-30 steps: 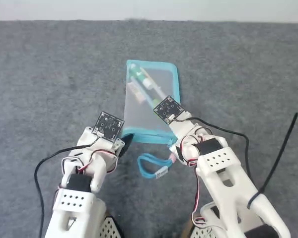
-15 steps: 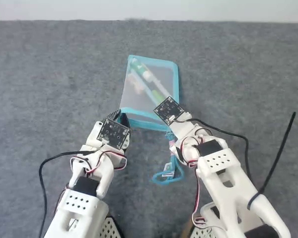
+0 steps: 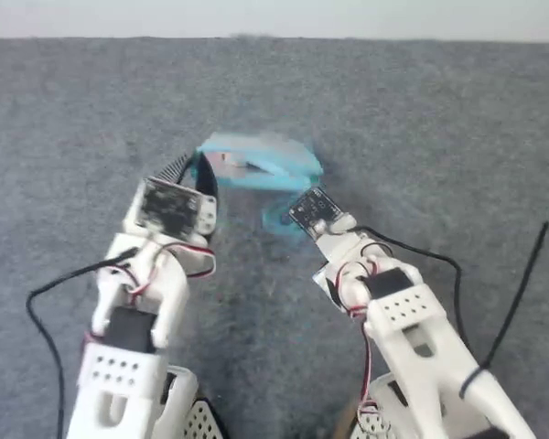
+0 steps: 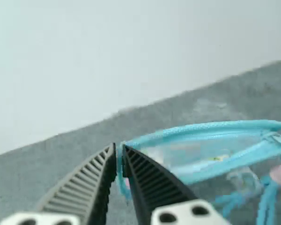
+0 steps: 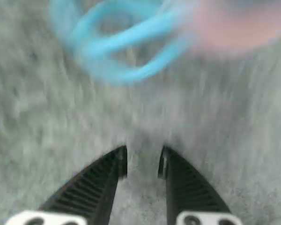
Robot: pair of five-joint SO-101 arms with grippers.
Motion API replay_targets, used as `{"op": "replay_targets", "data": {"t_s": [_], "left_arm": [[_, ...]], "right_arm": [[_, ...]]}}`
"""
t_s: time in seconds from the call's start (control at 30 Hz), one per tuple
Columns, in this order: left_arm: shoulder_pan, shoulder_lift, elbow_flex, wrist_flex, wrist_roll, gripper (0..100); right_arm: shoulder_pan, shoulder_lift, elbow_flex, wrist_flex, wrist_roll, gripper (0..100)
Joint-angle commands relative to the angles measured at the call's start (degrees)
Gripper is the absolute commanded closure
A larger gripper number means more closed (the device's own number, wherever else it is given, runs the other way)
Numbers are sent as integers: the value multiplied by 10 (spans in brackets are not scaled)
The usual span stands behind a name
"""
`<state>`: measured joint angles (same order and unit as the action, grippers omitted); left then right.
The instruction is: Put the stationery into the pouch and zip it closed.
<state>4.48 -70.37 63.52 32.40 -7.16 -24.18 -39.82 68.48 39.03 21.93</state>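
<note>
Likely a robotics lab: grey carpeted table (image 3: 457,119), plain pale wall (image 4: 131,47), wired left arm (image 3: 133,311) and right arm (image 3: 412,320).

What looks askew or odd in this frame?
The pouch is not lying flat: it is tipped up on edge, pinched at one corner by the left gripper, with its blue strap loop hanging loose.

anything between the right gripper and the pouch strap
Nothing visible does: just carpet lies between the right gripper and the strap. The left gripper pinches the pouch by its edge.
</note>
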Motion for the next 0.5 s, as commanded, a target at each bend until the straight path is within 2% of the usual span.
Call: {"op": "replay_targets", "data": {"t_s": [0.0, 0.13, 0.23, 0.33, 0.4, 0.47], "left_arm": [[-4, -2, -160, 162, 13, 989], [-3, -2, -219, 250, 13, 990], [-5, -2, -190, 248, 12, 990], [-6, -3, -112, 245, 0, 985], [-3, -3, -30, 232, -52, 947], [-6, -3, 64, 171, -99, 873]], "right_arm": [[0, -70, 11, -10, -5, 877], [-2, -145, 46, -9, -5, 877], [0, -208, 70, -7, -5, 877], [9, -275, 73, 37, -4, 877], [14, -319, 73, 64, -4, 877], [12, -351, 75, 80, -11, 877]]}}
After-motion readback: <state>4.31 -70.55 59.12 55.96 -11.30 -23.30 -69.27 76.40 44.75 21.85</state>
